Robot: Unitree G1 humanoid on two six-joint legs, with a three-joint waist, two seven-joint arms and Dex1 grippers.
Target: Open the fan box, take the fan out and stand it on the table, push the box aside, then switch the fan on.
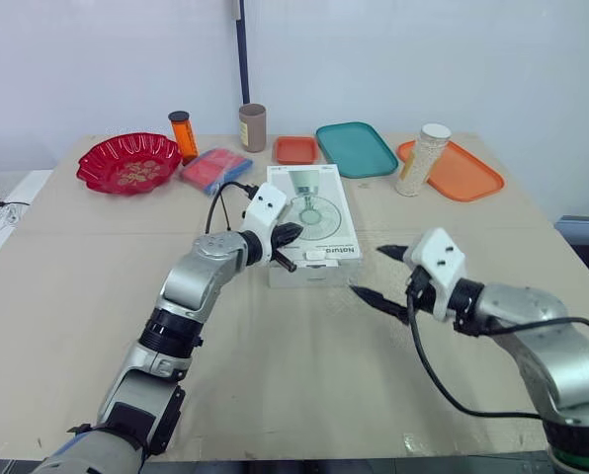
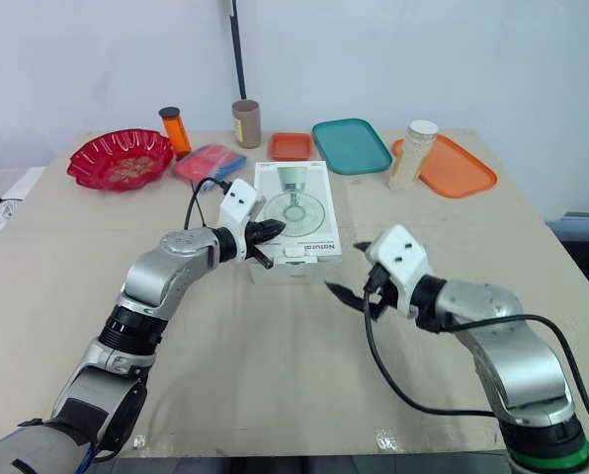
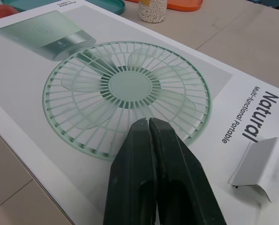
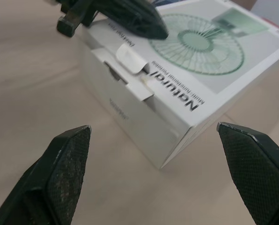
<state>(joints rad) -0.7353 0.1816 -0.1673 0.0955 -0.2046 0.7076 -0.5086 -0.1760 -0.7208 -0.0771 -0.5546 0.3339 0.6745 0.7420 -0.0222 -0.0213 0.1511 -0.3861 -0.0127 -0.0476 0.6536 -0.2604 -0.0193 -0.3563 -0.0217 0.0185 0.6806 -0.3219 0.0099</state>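
Note:
The white fan box [image 1: 319, 202] lies flat in the middle of the table, with a green fan pictured on its lid. A small white tab [image 4: 130, 58] at its near end is curled up. My left gripper [image 1: 293, 234] is shut with nothing in it, and its fingertips [image 3: 149, 124] rest over the near part of the lid, beside the tab. My right gripper [image 1: 378, 274] is wide open just off the box's near right corner, facing the near end, apart from it.
Along the far edge stand a red bowl [image 1: 128, 161], an orange bottle [image 1: 183, 133], a brown cup [image 1: 252, 126], a blue and red packet [image 1: 215, 168], a small orange tray [image 1: 295, 149], a teal tray [image 1: 356, 148], and a bead jar [image 1: 423, 158] by an orange tray [image 1: 467, 176].

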